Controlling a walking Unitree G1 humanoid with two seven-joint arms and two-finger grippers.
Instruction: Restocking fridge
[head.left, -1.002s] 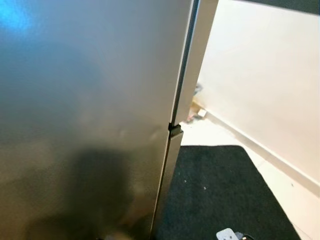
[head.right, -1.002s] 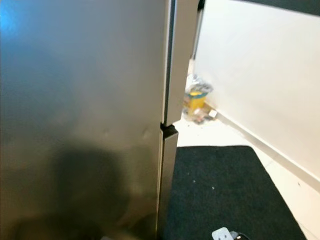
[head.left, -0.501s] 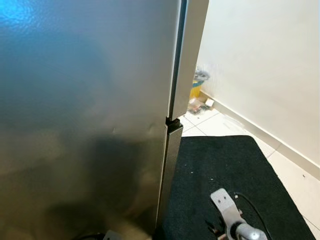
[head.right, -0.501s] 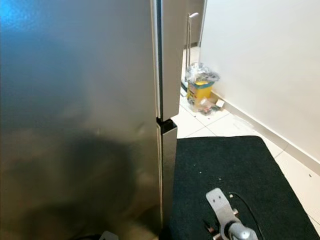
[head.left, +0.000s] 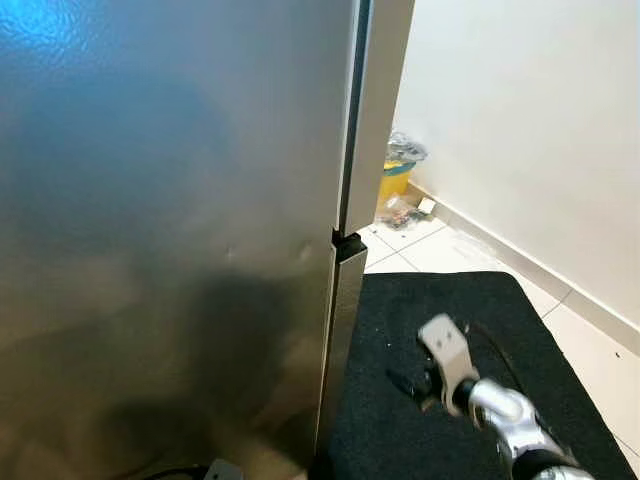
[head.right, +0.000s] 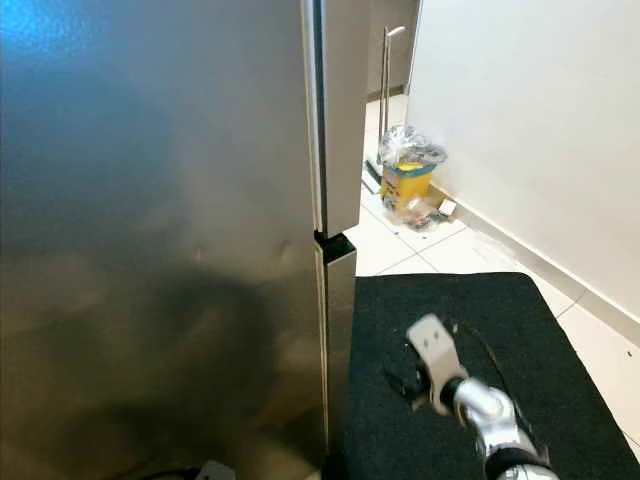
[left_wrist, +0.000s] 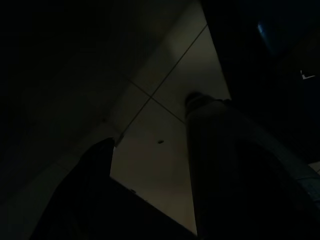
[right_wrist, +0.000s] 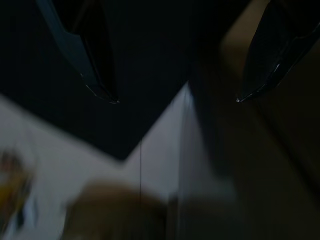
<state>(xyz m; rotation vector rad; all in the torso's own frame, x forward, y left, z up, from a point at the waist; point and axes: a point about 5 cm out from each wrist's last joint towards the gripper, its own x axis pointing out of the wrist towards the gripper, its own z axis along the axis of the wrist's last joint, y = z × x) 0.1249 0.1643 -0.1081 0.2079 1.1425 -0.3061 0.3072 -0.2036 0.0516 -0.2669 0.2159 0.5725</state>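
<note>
This is a home kitchen. A tall stainless-steel fridge takes up most of the head views, its two doors shut and split by a horizontal gap on the side edge. A dark mat lies on the pale tiled floor just beside it, and a plain white wall with a low skirting runs along the right. Farther back on the floor, near the wall, stands a small yellow bin lined with a crumpled plastic bag, with bits of litter beside it.
</note>
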